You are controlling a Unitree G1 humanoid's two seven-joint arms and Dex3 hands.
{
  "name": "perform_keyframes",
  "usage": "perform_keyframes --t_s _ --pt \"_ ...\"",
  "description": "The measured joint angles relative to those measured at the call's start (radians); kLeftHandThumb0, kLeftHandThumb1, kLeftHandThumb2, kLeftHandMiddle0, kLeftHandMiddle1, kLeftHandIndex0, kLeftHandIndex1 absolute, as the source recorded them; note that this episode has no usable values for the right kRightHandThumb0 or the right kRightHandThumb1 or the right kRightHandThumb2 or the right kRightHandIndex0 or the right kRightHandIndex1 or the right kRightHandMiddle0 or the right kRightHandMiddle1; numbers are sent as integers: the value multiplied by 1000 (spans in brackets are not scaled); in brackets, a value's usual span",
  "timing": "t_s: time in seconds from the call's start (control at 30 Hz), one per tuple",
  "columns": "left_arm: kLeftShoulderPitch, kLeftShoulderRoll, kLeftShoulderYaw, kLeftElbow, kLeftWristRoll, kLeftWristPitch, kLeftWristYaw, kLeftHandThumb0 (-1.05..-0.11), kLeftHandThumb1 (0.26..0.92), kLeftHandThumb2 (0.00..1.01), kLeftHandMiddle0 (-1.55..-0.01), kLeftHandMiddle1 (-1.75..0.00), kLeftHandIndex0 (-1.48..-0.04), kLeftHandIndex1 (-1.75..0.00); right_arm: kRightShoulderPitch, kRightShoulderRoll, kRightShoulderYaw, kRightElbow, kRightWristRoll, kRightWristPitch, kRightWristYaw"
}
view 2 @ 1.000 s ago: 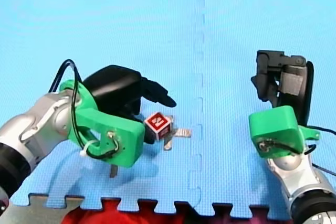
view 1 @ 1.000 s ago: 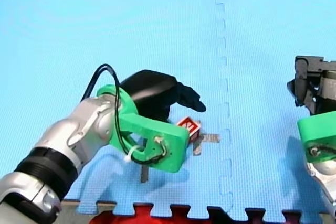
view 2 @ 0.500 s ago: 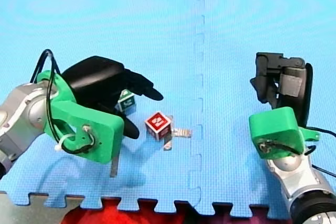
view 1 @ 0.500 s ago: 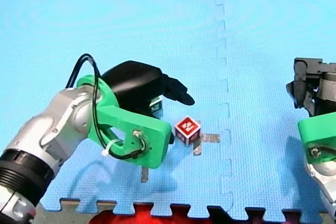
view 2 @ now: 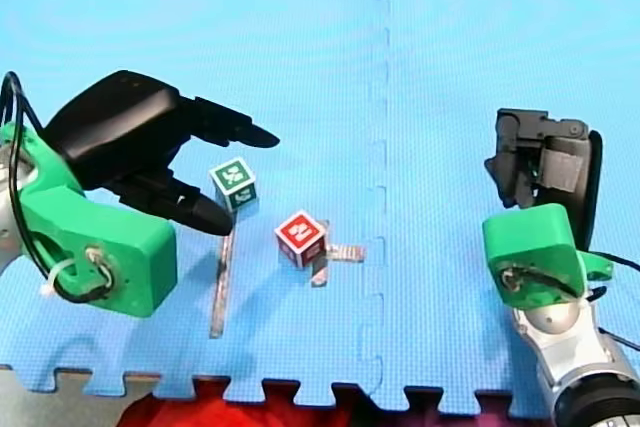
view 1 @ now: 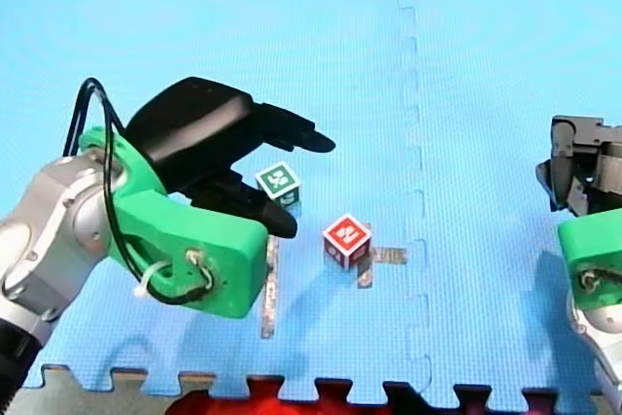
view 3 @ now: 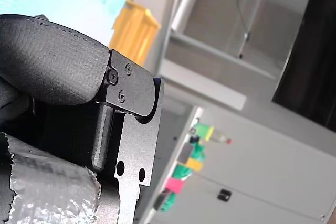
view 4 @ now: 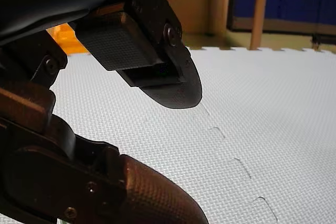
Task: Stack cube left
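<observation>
Left hand [view 2: 130,142]: released, holding nothing; I have it over the left half of the mat [view 2: 450,47].
Green cube [view 2: 234,183]: on the mat; between those fingertips, seen from above.
Red cube [view 2: 301,237]: near the green cube; further right, nearer me; not touching.
Right hand [view 2: 540,162]: well apart at the right; grip I cannot tell.
Nearer arm: left, I judge.

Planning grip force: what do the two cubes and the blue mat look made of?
Green cube and red cube: probably painted wood or hard plastic, matte, crisp edges, printed white symbols. Mat: soft foam, textured surface, jigsaw edges.
</observation>
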Motion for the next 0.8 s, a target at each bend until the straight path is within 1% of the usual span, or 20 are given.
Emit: perform_keyframes --t_s 0.1,0.17,0.2,0.27,0.33,0.4,0.43,0.57,0.63,0.8 --pt "12 9 16 -18 -4 13 0 -1048 852 0 -827 -1746 -824 -22 3 1 0 -5 0 4 2" --pt "11 19 24 -6 0 9 13 -1048 850 0 -862 -1746 -821 -17 4 2 0 -7 0 6 2" --pt "8 24 28 15 4 4 29 -1048 849 0 -871 -1746 -825 -18 4 2 0 -9 0 8 2" --pt "3 25 30 59 14 -8 66 -1048 825 0 -895 -1746 -854 -27 4 3 0 -10 -1 9 2" --pt "-4 22 29 101 23 -26 104 -1001 773 0 -936 -1746 -906 -44 4 4 0 -10 -1 9 2" --pt "-12 18 27 147 26 -48 147 -960 743 0 -951 -1746 -932 -48 4 6 0 -10 -2 9 2" --pt "-16 15 27 173 26 -61 168 -937 738 2 -955 -1746 -943 -48 4 6 0 -10 -2 9 2" --pt "-32 2 27 261 22 -103 224 -906 736 3 -949 -1746 -953 -44 4 8 0 -10 -2 9 2" --pt "-37 -9 30 307 13 -126 237 -879 730 1 -888 -1746 -953 -37 4 9 0 -10 -3 9 2" --pt "-47 -46 52 421 -55 -181 229 -854 720 0 -753 -1746 -967 -34 4 9 0 -10 -3 9 3"
